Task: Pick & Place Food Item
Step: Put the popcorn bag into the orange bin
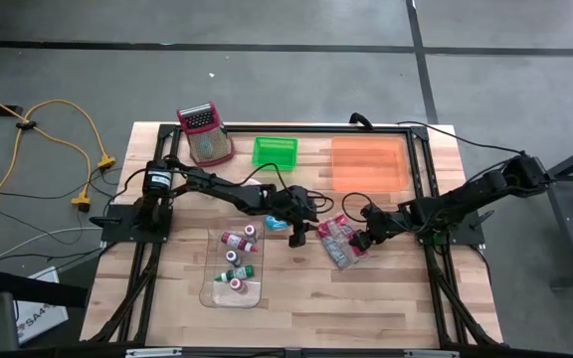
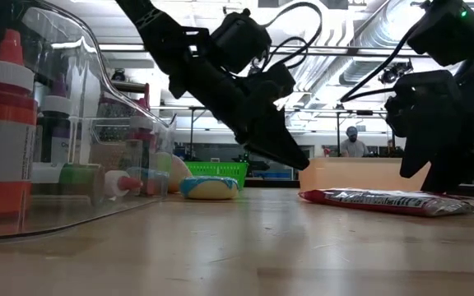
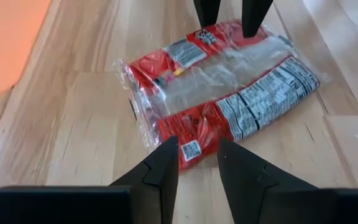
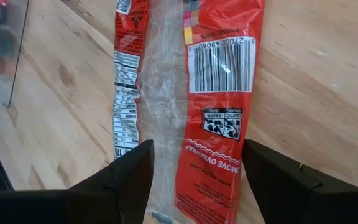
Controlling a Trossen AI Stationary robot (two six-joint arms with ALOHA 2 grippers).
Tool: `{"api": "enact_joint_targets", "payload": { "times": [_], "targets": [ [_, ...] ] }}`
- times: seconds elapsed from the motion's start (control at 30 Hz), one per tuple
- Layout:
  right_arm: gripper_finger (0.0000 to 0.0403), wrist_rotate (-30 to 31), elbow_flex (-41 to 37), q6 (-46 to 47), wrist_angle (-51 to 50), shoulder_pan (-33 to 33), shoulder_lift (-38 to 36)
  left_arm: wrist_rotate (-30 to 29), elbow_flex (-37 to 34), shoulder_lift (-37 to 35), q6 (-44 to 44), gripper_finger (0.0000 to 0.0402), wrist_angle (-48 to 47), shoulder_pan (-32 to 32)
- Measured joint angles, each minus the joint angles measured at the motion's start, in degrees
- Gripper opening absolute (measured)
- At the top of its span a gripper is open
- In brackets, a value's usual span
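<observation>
Your red snack packet lies flat on the wooden table, mid-table, between the two grippers and clear of every table edge. Left gripper sits just off the packet's near edge — fingers narrowly apart with nothing between them; in the left wrist view they frame the packet's corner, and I can't tell whether they touch it. Right gripper is over the packet's other end, fingers spread wide and straddling it, not pinching.

Room for moving: bare wood in front of the packet toward the table's front edge. To the left arm's side you have the clear tray of small bottles, near but apart from the packet. Toward the back edge — orange bin, green basket, red box grater, all well apart. A small blue-rimmed round item lies behind the left gripper in the low view.
</observation>
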Motion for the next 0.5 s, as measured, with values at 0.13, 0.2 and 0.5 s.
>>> {"api": "enact_joint_targets", "payload": {
  "times": [0.13, 0.2, 0.5],
  "targets": [
    [0.0231, 0.00, 0.00, 0.02, 0.11, 0.00, -0.02, 0.00, 0.00, -0.02, -0.04, 0.0089, 0.90, 0.00],
    [0.0231, -0.01, 0.00, 0.02, 0.11, 0.00, -0.01, 0.00, 0.00, -0.02, -0.05, 0.0079, 0.82, 0.00],
    [0.0231, -0.01, 0.00, 0.04, 0.11, 0.00, -0.02, -0.02, 0.02, 1.89, -0.23, 0.0034, 3.12, -0.54]
  ]
}}
